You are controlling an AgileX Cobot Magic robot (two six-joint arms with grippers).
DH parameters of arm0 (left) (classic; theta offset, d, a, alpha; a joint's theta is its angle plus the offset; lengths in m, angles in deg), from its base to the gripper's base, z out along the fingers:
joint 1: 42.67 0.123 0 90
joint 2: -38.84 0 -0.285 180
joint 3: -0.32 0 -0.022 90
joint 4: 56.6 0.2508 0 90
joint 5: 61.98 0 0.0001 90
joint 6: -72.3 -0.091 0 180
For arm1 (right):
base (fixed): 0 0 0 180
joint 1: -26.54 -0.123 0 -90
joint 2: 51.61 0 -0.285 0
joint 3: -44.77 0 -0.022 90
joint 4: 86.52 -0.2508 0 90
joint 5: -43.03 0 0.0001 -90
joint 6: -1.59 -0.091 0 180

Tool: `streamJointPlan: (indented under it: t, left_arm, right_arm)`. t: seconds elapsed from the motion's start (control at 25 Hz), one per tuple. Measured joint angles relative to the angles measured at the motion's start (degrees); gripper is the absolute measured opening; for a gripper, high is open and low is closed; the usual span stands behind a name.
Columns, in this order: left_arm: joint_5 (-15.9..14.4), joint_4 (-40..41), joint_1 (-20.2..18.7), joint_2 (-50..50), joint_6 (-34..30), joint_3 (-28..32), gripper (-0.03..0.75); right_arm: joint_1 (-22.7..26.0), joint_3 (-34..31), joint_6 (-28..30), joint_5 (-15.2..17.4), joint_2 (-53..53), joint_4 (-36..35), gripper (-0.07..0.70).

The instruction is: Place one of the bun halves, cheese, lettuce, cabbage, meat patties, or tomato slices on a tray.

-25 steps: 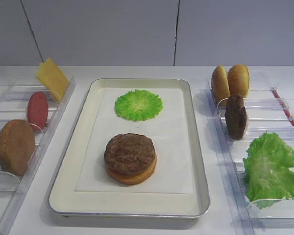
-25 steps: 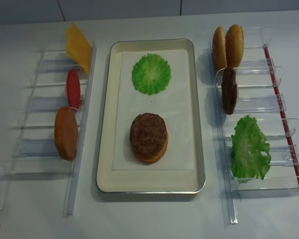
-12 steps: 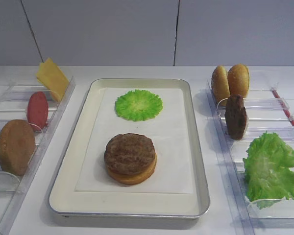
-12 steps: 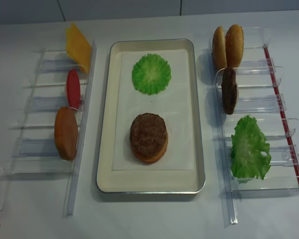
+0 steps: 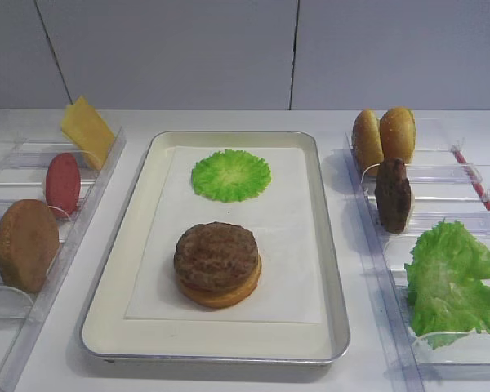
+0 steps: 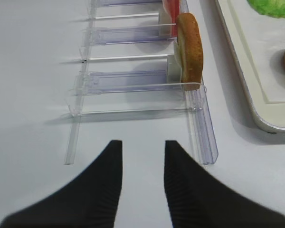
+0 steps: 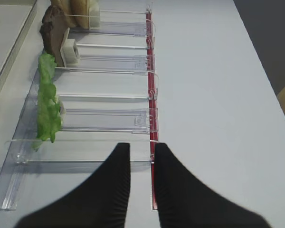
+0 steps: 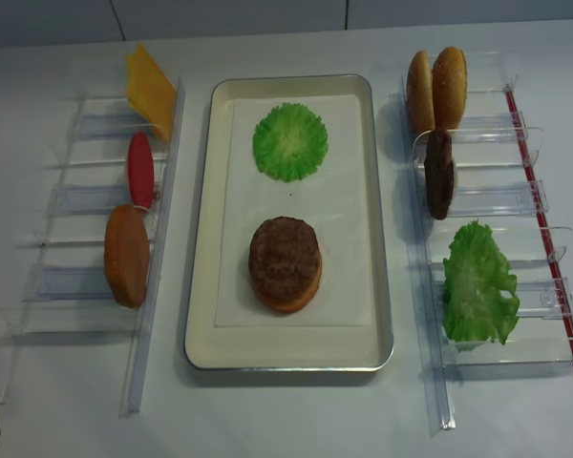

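Both arms are parked back over the counter [image 8: 296, 420], leaving the tray [image 8: 202, 239] unobstructed; the right end effector [image 7: 141, 156] is partly open and empty, the left end effector [image 6: 142, 154] released. A grainy dark-brown meat patty [image 8: 285, 256] is stacked on a golden bun half [image 8: 291, 298] on the tray's liner

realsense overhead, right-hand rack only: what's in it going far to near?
Pair of bun halves → meat patty → lettuce. All three stand in the clear rack.
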Motion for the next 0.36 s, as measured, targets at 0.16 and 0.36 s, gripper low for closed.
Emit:
streamJointPlan:
  t: [0.16,0.36]
  left_arm:
    - [0.0,0.0,0.0,0.0,0.0,0.0,0.205]
    - [0.0,0.0,0.0,0.0,0.0,0.0,0.205]
  right_arm:
    - [0.0,0.0,0.0,0.0,0.0,0.0,0.183]
    - [0.0,0.0,0.0,0.0,0.0,0.0,0.183]
